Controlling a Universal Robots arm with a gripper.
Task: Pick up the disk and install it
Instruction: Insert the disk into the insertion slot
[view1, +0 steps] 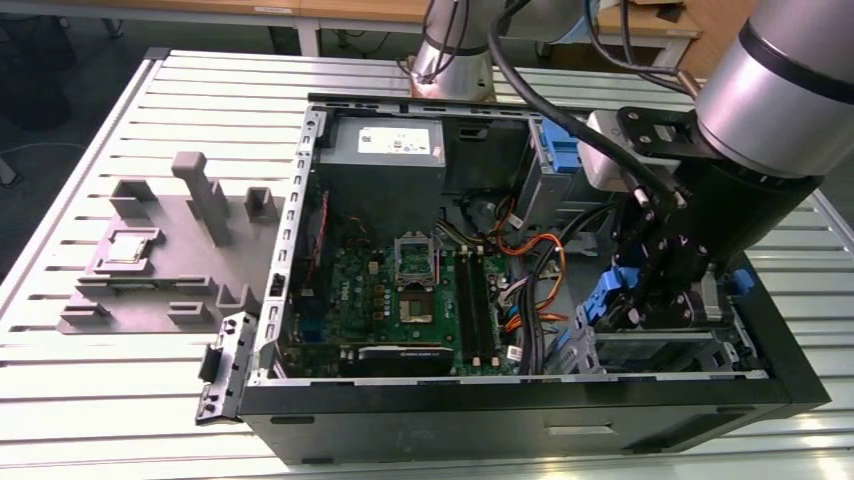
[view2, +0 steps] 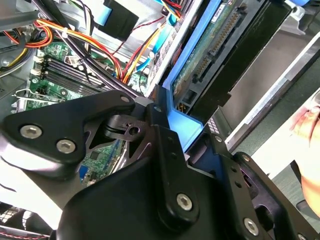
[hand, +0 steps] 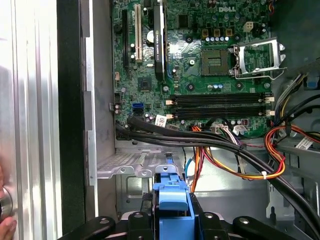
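Lying open on a slatted aluminium table (view1: 80, 400), a black-and-grey metal computer case (view1: 534, 415) holds a green motherboard (view1: 400, 290). A grey power-supply box (view1: 387, 165) sits just beside one short end of the motherboard. Black, orange and yellow cables (hand: 200, 142) run along the motherboard's memory-slot side. A bare sheet-metal drive cage (view1: 654, 350) sits past those cables, in the case corner. Outside the case, on the side of the motherboard away from the cage, a grey moulded fixture (view1: 174, 250) carries a small pale square part (view1: 130, 247) in one recess. The arm's black gripper (view1: 650, 300) hangs over the cage with its fingers (view2: 167, 150) closed tight on the blue plastic rail of the flat silver-grey metal disk (view1: 611, 295). The disk stands on edge rather than flat, its long axis running steeply down from the gripper towards the cage. In the second wrist view its green circuit-board face (view2: 220, 35) and a black connector row show. In the first wrist view the blue rail end (hand: 172, 200) sits between the fingers, just above the cage's perforated plate (hand: 135, 165). Room is tight. The cables lie near the disk on the motherboard side, and the case's black walls close off the corner on the other sides. The cage top is open.
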